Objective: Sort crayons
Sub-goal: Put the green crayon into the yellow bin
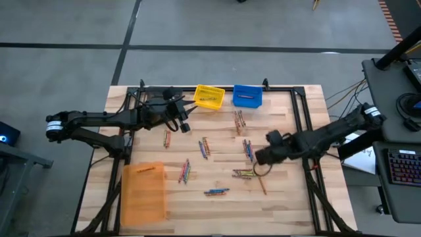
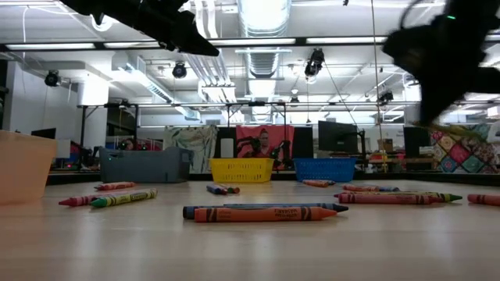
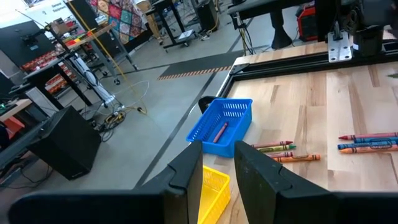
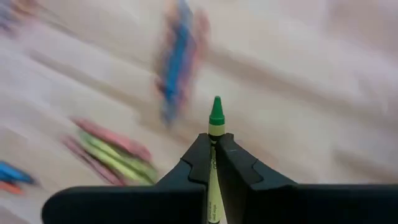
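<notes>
One green crayon (image 4: 215, 127) is pinched tip-forward in the closed right hand (image 4: 215, 155) above the worktop's (image 1: 289, 204) right side, seemingly for binning, while the partly open left hand (image 3: 217, 168) waits near the yellow bin (image 1: 209, 97).

Bright, even light falls from ceiling strip lamps (image 2: 262, 19), which glare white in the low view. The right arm (image 2: 441, 47) is smeared there. The right wrist view blurs the bench (image 4: 311, 74) and crayons (image 4: 177, 59).
</notes>
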Available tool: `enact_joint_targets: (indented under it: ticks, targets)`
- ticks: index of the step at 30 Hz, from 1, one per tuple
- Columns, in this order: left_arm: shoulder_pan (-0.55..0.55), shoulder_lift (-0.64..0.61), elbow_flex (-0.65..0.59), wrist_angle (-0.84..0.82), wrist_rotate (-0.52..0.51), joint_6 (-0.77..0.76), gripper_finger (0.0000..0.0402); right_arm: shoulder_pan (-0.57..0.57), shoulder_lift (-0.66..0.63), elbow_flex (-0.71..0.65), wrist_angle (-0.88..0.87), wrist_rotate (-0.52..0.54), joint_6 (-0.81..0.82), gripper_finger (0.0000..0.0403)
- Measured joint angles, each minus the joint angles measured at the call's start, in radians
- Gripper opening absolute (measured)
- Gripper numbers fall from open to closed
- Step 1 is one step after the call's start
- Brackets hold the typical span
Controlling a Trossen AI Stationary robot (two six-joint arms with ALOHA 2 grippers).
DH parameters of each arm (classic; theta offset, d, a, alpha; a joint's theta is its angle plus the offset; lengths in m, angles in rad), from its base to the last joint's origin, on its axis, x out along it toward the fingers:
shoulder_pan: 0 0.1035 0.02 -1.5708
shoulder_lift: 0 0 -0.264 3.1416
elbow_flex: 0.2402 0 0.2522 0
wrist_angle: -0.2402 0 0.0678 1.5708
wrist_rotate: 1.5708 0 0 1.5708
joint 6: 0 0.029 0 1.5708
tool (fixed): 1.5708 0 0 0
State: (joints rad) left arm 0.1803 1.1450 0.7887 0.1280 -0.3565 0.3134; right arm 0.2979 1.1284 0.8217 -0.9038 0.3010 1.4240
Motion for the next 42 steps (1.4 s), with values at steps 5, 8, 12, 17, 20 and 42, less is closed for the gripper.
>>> enact_joint_targets:
  ticks: [5,8,12,17,20,42]
  targets:
    - [0.0,0.0,0.0,0.0,0.0,0.0,0.0075,-0.157,0.008,0.05,0.139,0.041,-0.335,0.0011]
    - [0.0,0.0,0.0,0.0,0.0,0.0,0.0076,-0.255,0.027,0.08,0.234,0.041,-0.539,0.0011]
    - [0.0,0.0,0.0,-0.001,0.0,0.0,0.0075,-0.37,0.064,0.124,0.333,0.035,-0.772,0.0011]
    - [0.0,0.0,0.0,-0.002,0.0,0.0,0.0076,-0.482,0.13,0.178,0.458,0.02,-0.995,0.0011]
    - [0.0,0.0,0.0,-0.002,0.0,0.0,0.0075,-0.541,0.179,0.206,0.543,-0.039,-1.109,0.0011]
    - [0.0,-0.004,0.0,-0.001,-0.026,-0.06,0.0076,-0.774,0.657,0.545,0.803,-0.292,-1.494,0.0011]
